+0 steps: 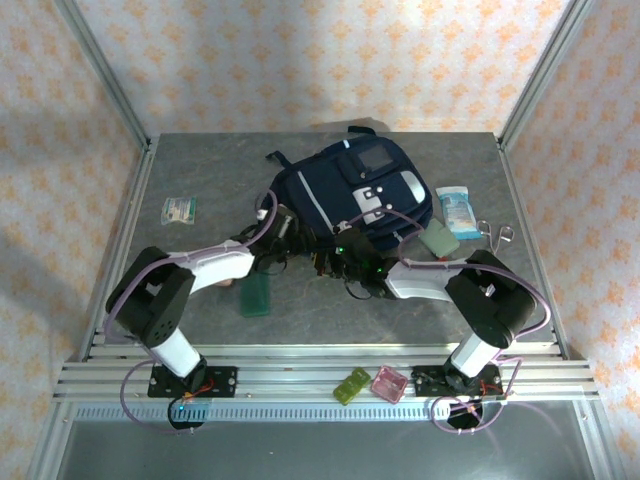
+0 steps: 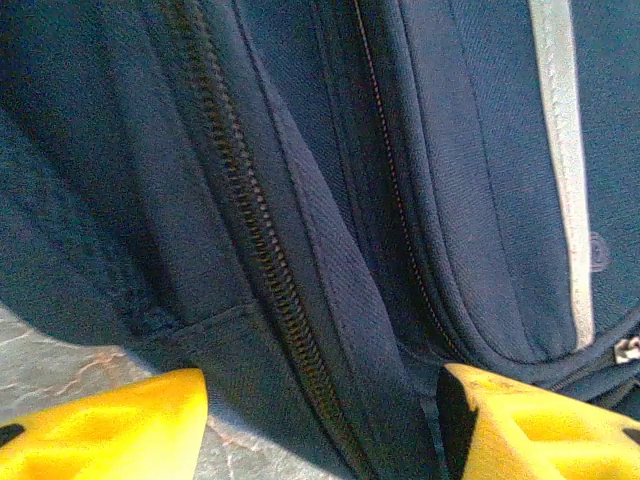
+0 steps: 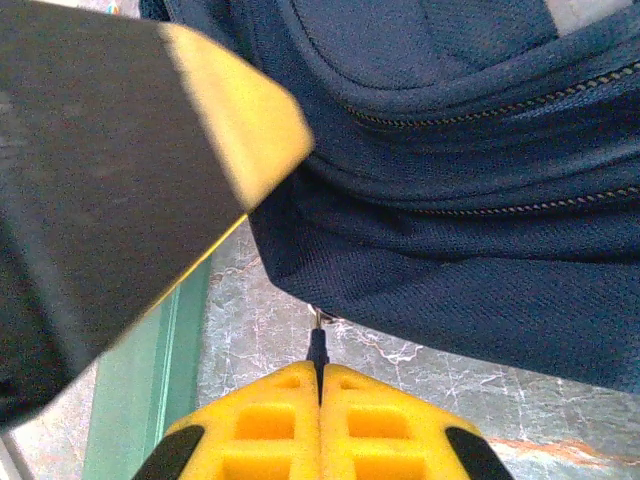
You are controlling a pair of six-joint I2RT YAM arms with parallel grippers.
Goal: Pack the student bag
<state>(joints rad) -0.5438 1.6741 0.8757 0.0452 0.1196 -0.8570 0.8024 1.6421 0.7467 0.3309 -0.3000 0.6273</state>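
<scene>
While over grey marbled table (image 1: pixel 330 312) between patterned walls (image 1: pixel 300 70), left tool (image 2: pixel 320 400) agape, right tool (image 3: pixel 320 375) tight on zipper pull (image 3: pixel 318 346).

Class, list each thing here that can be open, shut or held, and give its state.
student bag, lying front up on the table, zips in view closed
left gripper, open, gripping nothing
right gripper, shut on a zip pull

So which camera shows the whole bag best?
The top view: the bag lies whole there, with its patches and stripe. The left wrist view gives a close-up of fabric and a zip; the right wrist view, its lower edge.
</scene>
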